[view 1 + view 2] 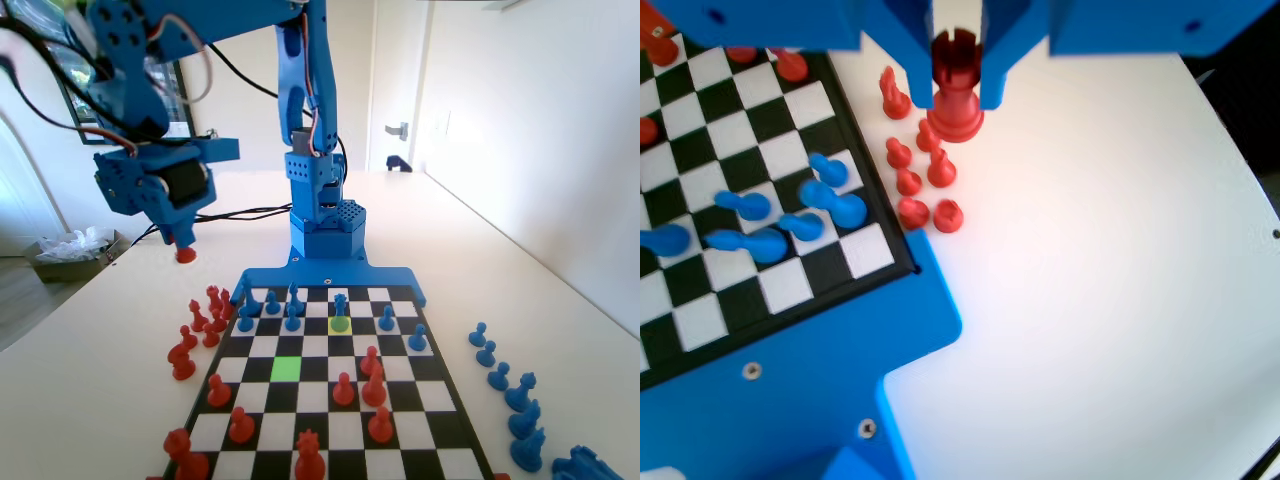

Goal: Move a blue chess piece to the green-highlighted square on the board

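Observation:
My gripper [183, 238] hangs high over the table, left of the board [331, 275] in the fixed view, shut on a red rook [186, 254]. In the wrist view the rook [957, 95] sits between the jaws of the gripper [957, 70], above the table just off the board's edge [880, 215]. A blue chess piece [340, 303] stands on the pale yellow-green square [340, 324] near the arm's end. The green-highlighted square [286, 368] is bare. Several blue pieces [835, 200] stand on the near rows in the wrist view.
Several red pieces [200, 325] stand off the board on the left in the fixed view, under the gripper in the wrist view [920, 185]. Blue pieces [505, 385] line the table on the right. Red pieces [372, 385] hold the board's near half.

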Controlling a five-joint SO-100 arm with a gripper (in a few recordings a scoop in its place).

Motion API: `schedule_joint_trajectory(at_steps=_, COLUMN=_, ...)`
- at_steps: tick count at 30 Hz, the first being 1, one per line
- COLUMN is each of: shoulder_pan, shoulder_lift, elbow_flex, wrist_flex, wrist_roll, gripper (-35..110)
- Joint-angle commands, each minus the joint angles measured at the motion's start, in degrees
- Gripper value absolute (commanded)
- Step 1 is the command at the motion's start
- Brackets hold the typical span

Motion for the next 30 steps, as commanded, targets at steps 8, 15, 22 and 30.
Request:
schedule_joint_trajectory(at_steps=8, shoulder_pan=4.66, shoulder_lift=-4.13, elbow_flex=3.08, wrist_flex=-10.63, wrist_roll=-4.75, gripper=1)
schedule_joint_trajectory(at_steps=15, shoulder_pan=5.01, shoulder_lift=-8.00, elbow_flex=4.22, wrist_flex=-16.26, wrist_roll=-4.75, gripper=1)
schedule_joint_trajectory(at_steps=22, shoulder_pan=3.08, shoulder_lift=-11.34, elbow_flex=5.54, wrist_flex=-21.53, wrist_roll=-3.43, gripper=1)
schedule_joint_trajectory(at_steps=30, shoulder_pan=2.11, shoulder_lift=-12.83, elbow_flex=9.40, wrist_flex=-26.81, wrist_roll=-3.16, gripper=1)
